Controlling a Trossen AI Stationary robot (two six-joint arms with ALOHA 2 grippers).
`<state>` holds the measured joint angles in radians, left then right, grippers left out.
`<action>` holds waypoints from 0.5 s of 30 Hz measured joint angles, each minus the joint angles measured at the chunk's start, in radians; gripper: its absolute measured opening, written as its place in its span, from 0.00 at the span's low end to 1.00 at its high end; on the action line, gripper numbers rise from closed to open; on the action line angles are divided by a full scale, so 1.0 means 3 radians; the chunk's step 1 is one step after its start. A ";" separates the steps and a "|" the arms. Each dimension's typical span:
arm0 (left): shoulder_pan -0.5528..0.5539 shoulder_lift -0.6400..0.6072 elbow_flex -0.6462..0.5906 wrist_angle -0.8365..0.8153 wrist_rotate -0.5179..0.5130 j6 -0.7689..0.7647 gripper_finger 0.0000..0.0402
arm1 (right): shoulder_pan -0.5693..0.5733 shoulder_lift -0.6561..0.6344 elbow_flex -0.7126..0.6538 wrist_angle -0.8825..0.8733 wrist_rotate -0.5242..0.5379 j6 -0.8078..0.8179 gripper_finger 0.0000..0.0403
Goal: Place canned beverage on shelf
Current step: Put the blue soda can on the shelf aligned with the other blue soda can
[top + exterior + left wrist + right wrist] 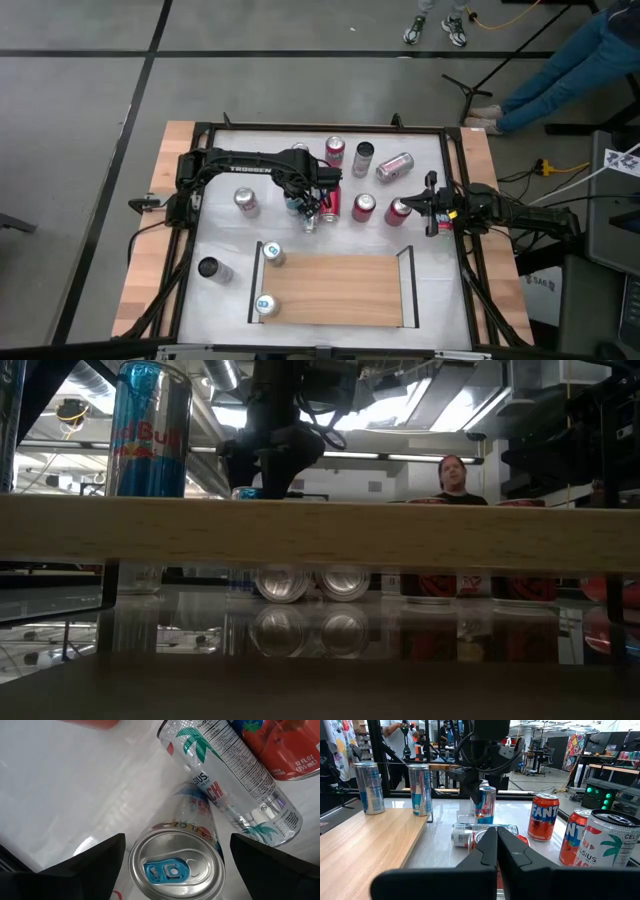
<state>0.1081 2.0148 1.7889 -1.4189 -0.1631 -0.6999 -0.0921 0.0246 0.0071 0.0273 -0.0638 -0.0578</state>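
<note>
A silver can with a blue tab stands upright on the white table, just beyond the far edge of the shelf. My left gripper points down over it, open. One finger stands on each side of the can's top, with a gap to it. The right wrist view shows the same can under that gripper. Two cans stand upright on the shelf's left end. My right gripper waits shut and level at the table's right edge.
A silver can lies on its side right beside the upright one. Several red and silver cans stand or lie on the table's far half. A dark-topped can stands left of the shelf. A person sits beyond the table.
</note>
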 joint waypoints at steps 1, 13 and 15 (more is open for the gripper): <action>0.0000 0.0000 0.0000 0.0000 0.0000 -0.0014 0.87 | 0.0001 0.0000 0.0000 0.0000 0.0000 0.0000 0.00; 0.0000 0.0001 0.0000 0.0000 0.0000 -0.0103 0.74 | 0.0000 0.0000 0.0000 0.0000 0.0000 0.0000 0.00; 0.0000 0.0001 0.0000 0.0000 0.0000 -0.0104 0.69 | 0.0001 0.0000 0.0000 0.0000 0.0000 0.0000 0.00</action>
<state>0.1081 2.0151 1.7889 -1.4190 -0.1632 -0.7310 -0.0917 0.0246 0.0071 0.0273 -0.0639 -0.0578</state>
